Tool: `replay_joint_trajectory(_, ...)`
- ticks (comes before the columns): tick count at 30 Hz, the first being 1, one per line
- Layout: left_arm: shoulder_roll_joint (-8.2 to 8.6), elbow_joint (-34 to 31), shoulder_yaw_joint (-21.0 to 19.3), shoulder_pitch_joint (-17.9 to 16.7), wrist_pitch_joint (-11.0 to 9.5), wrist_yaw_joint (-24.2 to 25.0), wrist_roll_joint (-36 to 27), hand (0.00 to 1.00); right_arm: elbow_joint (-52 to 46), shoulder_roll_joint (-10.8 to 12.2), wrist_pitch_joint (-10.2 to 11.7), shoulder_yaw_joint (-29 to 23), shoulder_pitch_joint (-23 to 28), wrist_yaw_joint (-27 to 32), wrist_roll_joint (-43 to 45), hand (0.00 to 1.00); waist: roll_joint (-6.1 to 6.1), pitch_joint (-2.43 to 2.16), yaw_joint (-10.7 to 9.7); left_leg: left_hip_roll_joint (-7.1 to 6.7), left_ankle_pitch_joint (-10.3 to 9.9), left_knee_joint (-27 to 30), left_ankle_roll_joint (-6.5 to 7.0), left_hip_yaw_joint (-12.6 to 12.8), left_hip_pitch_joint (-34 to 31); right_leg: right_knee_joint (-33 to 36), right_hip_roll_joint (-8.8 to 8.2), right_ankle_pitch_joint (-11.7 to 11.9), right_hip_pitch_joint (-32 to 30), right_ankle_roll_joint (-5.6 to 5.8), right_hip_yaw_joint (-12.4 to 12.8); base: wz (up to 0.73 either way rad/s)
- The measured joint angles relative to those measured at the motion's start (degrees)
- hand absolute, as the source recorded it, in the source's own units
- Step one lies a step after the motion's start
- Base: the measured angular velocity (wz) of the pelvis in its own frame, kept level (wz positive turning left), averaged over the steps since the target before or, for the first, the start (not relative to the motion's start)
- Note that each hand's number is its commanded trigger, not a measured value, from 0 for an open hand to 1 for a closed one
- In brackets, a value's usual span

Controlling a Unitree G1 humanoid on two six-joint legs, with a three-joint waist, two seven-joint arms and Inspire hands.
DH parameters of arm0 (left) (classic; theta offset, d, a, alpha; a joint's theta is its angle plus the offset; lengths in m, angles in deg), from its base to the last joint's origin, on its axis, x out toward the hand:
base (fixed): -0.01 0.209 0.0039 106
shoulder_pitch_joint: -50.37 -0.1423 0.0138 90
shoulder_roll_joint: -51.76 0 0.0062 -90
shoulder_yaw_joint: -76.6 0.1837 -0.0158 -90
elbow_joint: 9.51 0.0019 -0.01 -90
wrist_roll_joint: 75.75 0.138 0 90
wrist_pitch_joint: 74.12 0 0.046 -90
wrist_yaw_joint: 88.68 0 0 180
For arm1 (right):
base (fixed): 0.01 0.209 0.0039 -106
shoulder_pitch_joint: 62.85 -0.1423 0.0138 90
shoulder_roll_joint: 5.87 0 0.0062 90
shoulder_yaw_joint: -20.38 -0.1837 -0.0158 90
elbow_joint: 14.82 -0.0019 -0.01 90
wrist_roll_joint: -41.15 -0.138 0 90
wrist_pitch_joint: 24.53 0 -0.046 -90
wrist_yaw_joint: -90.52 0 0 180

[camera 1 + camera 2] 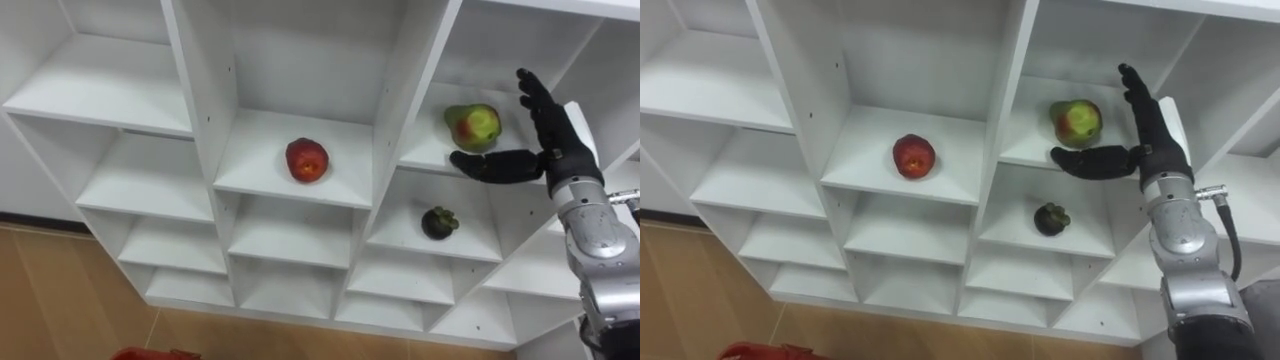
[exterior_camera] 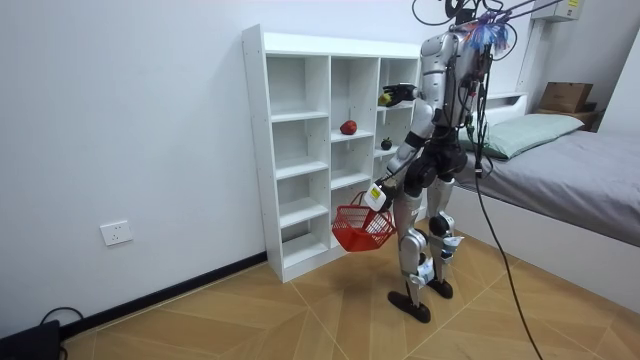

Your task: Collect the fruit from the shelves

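Tom: White wall, wood floor, and a bed (image 2: 560, 160) behind the robot. It stands right in front of the white closet (image 1: 195, 90). Where is the fruit?

Mia: On the shelves. A green and red fruit (image 1: 474, 125) sits in a box on the right. A small dark fruit (image 1: 439, 221) sits in the box just under it. A red apple (image 1: 306, 159) sits in the middle box, well apart from them.

Tom: What is the right hand (image 1: 552, 148) doing?

Mia: It is up at the green and red fruit. The fingers point level into the box just beside the fruit, and the thumb sticks out low in front of it. The hand is wide apart and holds nothing yet.

Tom: And the left hand (image 2: 377, 193)?

Mia: It is down low, and a red basket (image 2: 362, 228) hangs there. I cannot tell how it holds it.

Tom: Will the fruit be hard to grab?

Mia: I think it is light, round and smooth, so it could roll or slip. It may bruise if squeezed hard. I would wrap the hand round its fat middle, thumb on one side and fingers on the other, and close gently.
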Motion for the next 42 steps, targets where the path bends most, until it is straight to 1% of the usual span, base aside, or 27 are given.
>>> replay_joint_trajectory(1,-0.05,0.0,0.1,0.0,0.0,0.0,0.0,1.0,0.1,0.0,0.0,0.0,0.0,0.0,0.1,0.14,0.03,0.02,0.0,0.0,0.0,0.0,0.0,0.0,0.0,0.0,-0.01,0.0,0.0,0.0,-0.1,0.0)
replay_joint_trajectory(2,-0.21,0.0,0.4,0.0,0.0,0.1,0.0,1.0,0.5,0.0,0.1,0.0,0.0,0.0,0.1,0.31,0.04,0.03,0.0,0.0,0.0,0.0,0.0,0.0,0.0,0.0,-0.02,0.0,0.0,0.0,-0.2,0.0)
replay_joint_trajectory(3,-0.34,0.0,0.6,0.0,0.0,0.1,0.0,1.0,0.7,0.0,0.1,0.0,0.0,-0.1,0.1,0.58,0.05,0.03,0.0,0.0,0.0,0.0,0.0,0.0,0.0,0.0,-0.02,0.0,0.0,0.0,-0.3,0.0)
replay_joint_trajectory(4,-0.41,0.0,0.9,0.0,0.0,0.1,0.0,1.0,0.8,0.0,0.1,0.0,0.0,-0.1,0.1,0.71,0.04,0.03,0.0,0.0,0.0,0.0,0.0,0.0,0.0,0.0,-0.02,0.0,0.0,0.0,-0.3,0.0)
replay_joint_trajectory(5,-0.49,0.0,1.0,0.0,0.0,0.1,0.0,1.0,0.8,0.0,0.1,0.0,0.0,-0.1,0.1,0.89,0.05,0.03,0.0,0.0,0.0,0.0,0.0,0.0,0.0,0.0,-0.03,0.0,0.0,0.0,-0.3,0.0)
replay_joint_trajectory(6,-0.55,0.0,1.0,0.0,0.0,0.1,0.0,1.0,0.9,0.0,0.2,0.0,0.0,-0.2,0.1,1.0,0.06,0.03,0.0,0.0,0.0,0.0,0.0,0.0,0.0,0.0,-0.04,0.0,0.0,-0.01,-0.3,0.0)
replay_joint_trajectory(8,-0.61,0.0,1.0,0.0,0.0,0.1,0.0,1.0,0.9,-0.1,0.2,0.3,0.0,-0.3,0.2,1.0,0.09,0.03,0.0,-0.01,0.0,0.0,0.0,0.0,-0.1,0.0,-0.04,0.0,0.0,-0.01,-0.3,0.0)
replay_joint_trajectory(10,-0.66,0.0,1.0,0.0,0.0,0.1,0.0,1.0,0.8,-0.7,0.4,1.5,0.0,-0.9,0.5,1.0,0.12,0.01,-0.1,0.0,0.0,0.0,0.0,-0.2,-0.1,0.0,-0.03,0.0,0.0,-0.02,-0.3,0.0)
replay_joint_trajectory(14,-1.1,0.0,1.4,0.4,0.0,0.1,0.0,1.0,0.3,-3.3,1.0,4.7,-0.1,-0.4,3.5,1.0,0.12,-0.12,0.3,0.0,0.0,0.1,-0.01,-0.6,-0.1,0.0,-0.02,0.0,0.0,-0.04,-0.6,0.03)
replay_joint_trajectory(15,-1.25,0.0,1.6,0.4,0.0,0.1,0.0,1.0,0.3,-3.7,1.1,5.0,-0.2,-0.3,4.0,1.0,0.12,-0.15,0.3,0.0,0.0,0.2,-0.01,-0.7,0.0,0.0,-0.02,0.0,0.0,-0.04,-0.7,0.04)
replay_joint_trajectory(17,-1.59,0.0,2.4,1.1,0.0,0.1,0.0,1.0,0.2,-4.6,1.4,5.7,-0.2,0.2,5.4,1.0,0.14,-0.16,1.0,0.0,0.0,0.2,-0.01,-0.8,-0.1,0.0,-0.01,0.0,0.0,-0.05,-0.7,0.0)
replay_joint_trajectory(19,-1.59,0.0,2.6,1.5,0.0,0.0,0.0,1.0,0.2,-5.0,1.4,5.9,-0.3,0.6,5.7,1.0,0.14,-0.18,1.6,0.0,0.0,0.2,-0.01,-0.9,-0.1,0.1,-0.02,0.0,0.0,-0.05,-0.8,0.0)
replay_joint_trajectory(22,-1.61,0.8,2.6,2.2,-0.2,0.0,0.0,1.0,-0.1,-5.1,1.4,6.3,-0.4,0.7,6.1,1.0,-0.11,-0.34,1.8,-0.05,0.0,0.2,-0.01,-1.4,-0.1,0.1,0.0,0.0,0.1,-0.05,-1.0,0.03)
replay_joint_trajectory(26,-1.7,2.5,2.6,3.4,-0.2,0.1,0.0,1.0,-1.5,-5.1,1.4,6.8,-0.4,0.5,7.3,1.0,0.12,-0.17,1.8,-0.03,0.0,0.1,-0.02,-1.5,0.0,0.1,0.02,0.0,0.2,-0.07,-1.1,0.0)
replay_joint_trajectory(30,-1.75,3.0,2.6,3.7,-0.3,0.1,-0.1,1.0,-2.1,-5.0,1.3,6.8,-0.4,0.4,8.0,1.0,0.27,-0.03,1.8,-0.03,0.0,0.0,-0.02,-1.5,-0.1,0.1,0.05,0.0,0.3,-0.07,-1.1,0.0)
replay_joint_trajectory(39,-1.75,3.0,2.5,3.8,-0.4,0.3,0.0,1.0,-4.6,-5.0,1.0,7.2,-0.4,-0.1,10.6,1.0,0.3,-0.01,2.2,-0.06,0.0,0.1,-0.02,-1.5,-0.3,0.0,0.04,0.0,0.1,-0.07,-1.0,0.0)
replay_joint_trajectory(42,-1.75,2.9,2.5,4.0,-0.4,0.2,0.0,1.0,-4.6,-5.1,1.0,7.2,-0.4,0.0,9.6,1.0,0.3,-0.01,2.5,-0.09,0.0,0.1,-0.02,-1.6,-0.6,-0.1,0.04,0.0,0.0,-0.07,-1.0,0.0)
